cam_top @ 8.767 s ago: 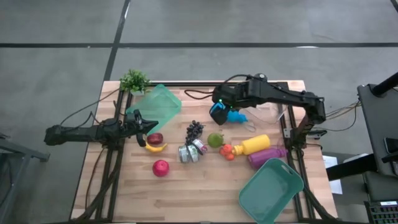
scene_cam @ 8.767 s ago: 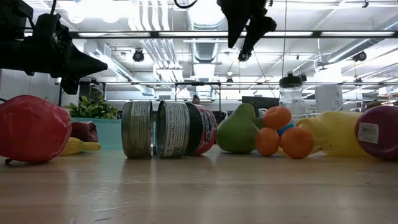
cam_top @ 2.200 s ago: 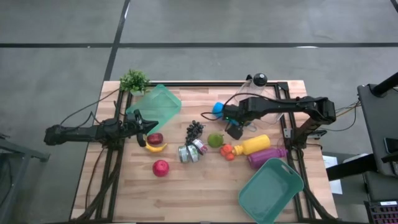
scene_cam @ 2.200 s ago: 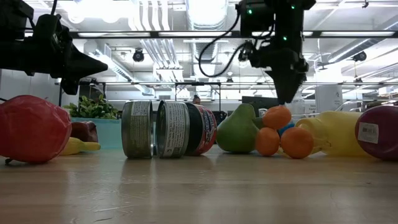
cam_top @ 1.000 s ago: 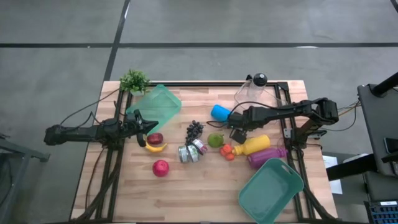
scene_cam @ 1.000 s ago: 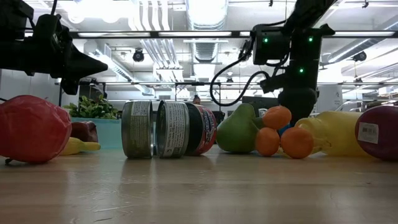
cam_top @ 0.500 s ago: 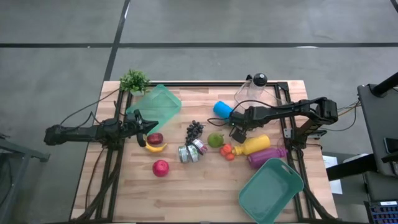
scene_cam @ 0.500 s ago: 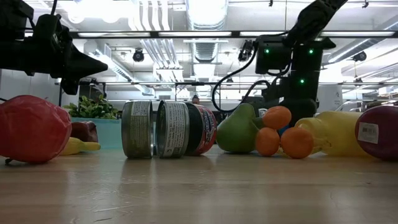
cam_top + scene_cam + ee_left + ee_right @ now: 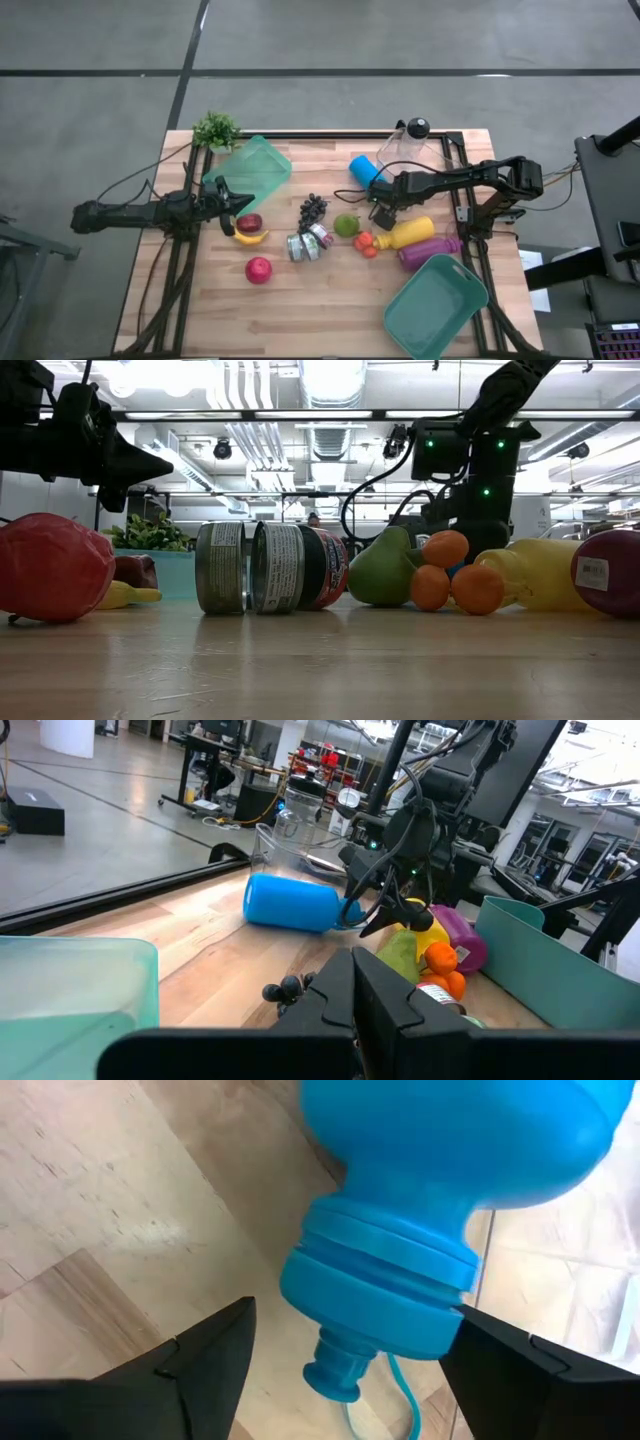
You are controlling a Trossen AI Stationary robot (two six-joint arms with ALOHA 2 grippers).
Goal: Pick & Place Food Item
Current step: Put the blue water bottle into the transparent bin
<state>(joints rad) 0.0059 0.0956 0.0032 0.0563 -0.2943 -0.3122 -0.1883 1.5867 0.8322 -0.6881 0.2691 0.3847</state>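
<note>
A blue bottle lies on its side on the table, far of the food. My right gripper points steeply down at the bottle's cap end, open, with a finger on each side of the cap collar. A green pear, oranges, dark grapes, a banana and a red apple lie on the table. My left gripper waits shut and level at the table's left. My right gripper's fingers bracket the blue bottle's cap collar from above, pointing steeply down. One finger stands right against the collar; I cannot tell whether it touches. The bottle lies on its side on the table.
Cans lie near the pear. A yellow bottle and a purple bottle lie just near of my right gripper. Teal bins stand at the near right and far left. A clear jar and a plant stand at the far edge.
The blue bottle has turned on the table: its base end has swung toward the far right, while its cap end has stayed by my right gripper.
</note>
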